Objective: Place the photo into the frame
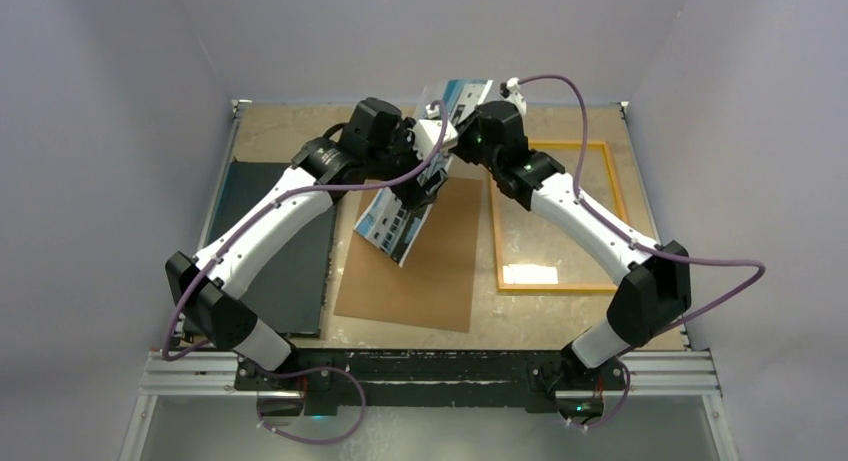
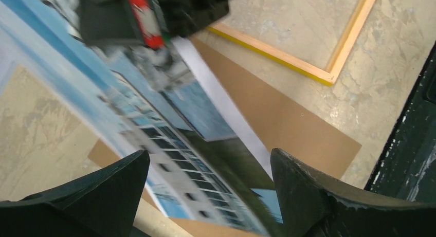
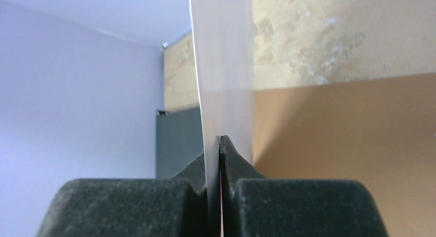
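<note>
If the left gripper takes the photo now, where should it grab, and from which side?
Probably the white margin low on the photo, away from the right gripper pinching one edge. Come in edge-on so the open left gripper closes on both faces: the sheet is thin and hangs tilted above the table.

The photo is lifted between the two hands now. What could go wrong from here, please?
1. The right hand pinches only a thin edge of the large building print with white margin, and the left hand stands open, so the sheet may slip or bend.
2. The print hangs tilted above the flat brown board, apart from the thin yellow-orange rectangular frame; it could land crooked across the frame's border.
</note>
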Tool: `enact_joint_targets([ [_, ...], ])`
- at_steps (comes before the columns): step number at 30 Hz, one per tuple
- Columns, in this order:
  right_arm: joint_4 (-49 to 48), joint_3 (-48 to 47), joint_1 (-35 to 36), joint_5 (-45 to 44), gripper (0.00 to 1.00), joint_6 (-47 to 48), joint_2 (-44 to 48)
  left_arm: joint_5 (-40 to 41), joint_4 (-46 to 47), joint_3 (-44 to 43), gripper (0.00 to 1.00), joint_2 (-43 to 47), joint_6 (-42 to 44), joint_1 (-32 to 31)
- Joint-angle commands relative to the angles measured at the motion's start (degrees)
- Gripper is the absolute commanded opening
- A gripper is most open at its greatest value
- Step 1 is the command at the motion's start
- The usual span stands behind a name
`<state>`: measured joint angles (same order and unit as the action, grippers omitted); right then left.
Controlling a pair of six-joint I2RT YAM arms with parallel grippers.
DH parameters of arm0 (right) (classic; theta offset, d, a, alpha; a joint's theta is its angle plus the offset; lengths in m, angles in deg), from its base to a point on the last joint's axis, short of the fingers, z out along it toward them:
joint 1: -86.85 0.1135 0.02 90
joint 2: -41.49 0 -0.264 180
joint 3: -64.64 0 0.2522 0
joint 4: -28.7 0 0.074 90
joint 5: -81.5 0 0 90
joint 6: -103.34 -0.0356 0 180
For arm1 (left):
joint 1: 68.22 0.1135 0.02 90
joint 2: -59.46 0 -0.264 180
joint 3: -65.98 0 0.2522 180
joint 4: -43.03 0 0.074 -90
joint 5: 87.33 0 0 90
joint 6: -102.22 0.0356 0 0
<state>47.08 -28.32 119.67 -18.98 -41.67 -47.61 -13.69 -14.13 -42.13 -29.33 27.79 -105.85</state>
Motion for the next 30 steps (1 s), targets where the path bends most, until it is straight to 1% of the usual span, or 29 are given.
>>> enact_joint_targets([
  [1, 1.8, -5.3, -0.2, -8.3, 0.0, -5.9, 0.1, 1.5, -0.5, -1.4, 0.86, 1.6, -3.2, -1.7],
  [7, 2.8, -11.1, 0.7, -8.3, 0.0, -7.0, -3.4, 11.6, 4.2, 5.4, 0.82, 4.6, -4.0, -5.8],
  [11, 4.3, -12.9, 1.4, -9.3, 0.0, -7.0, -5.4, 15.8, 5.1, 5.8, 0.82, 4.4, -3.4, -8.1],
  [13, 4.1, -12.6, 1.4, -9.4, 0.0, -6.8, -5.5, 20.4, 5.8, 5.9, 0.8, 4.3, -2.3, -9.3],
  [16, 3.9, -11.9, 1.5, -9.8, 0.0, -6.7, -5.1, 26.4, 7.1, 5.9, 0.7, 3.5, -1.2, -9.5],
  [18, 3.7, -11.3, 1.5, -9.8, 0.0, -6.8, -4.7, 28.3, 7.8, 6.1, 0.62, 3.0, -0.5, -9.5],
  [23, 3.3, -9.6, 1.5, -9.3, 0.0, -6.9, -3.4, 30.6, 9.2, 7.4, 0.43, 2.1, -0.4, -9.6],
  [27, 2.7, -7.6, 1.5, -9.1, 0.0, -7.0, -2.0, 31.3, 9.5, 8.2, 0.22, 1.7, -0.4, -9.5],
  [30, 2.0, -6.3, 1.5, -8.5, 0.01, -7.1, -1.1, 31.3, 9.6, 9.1, 0.11, 1.8, -0.3, -9.5],
])
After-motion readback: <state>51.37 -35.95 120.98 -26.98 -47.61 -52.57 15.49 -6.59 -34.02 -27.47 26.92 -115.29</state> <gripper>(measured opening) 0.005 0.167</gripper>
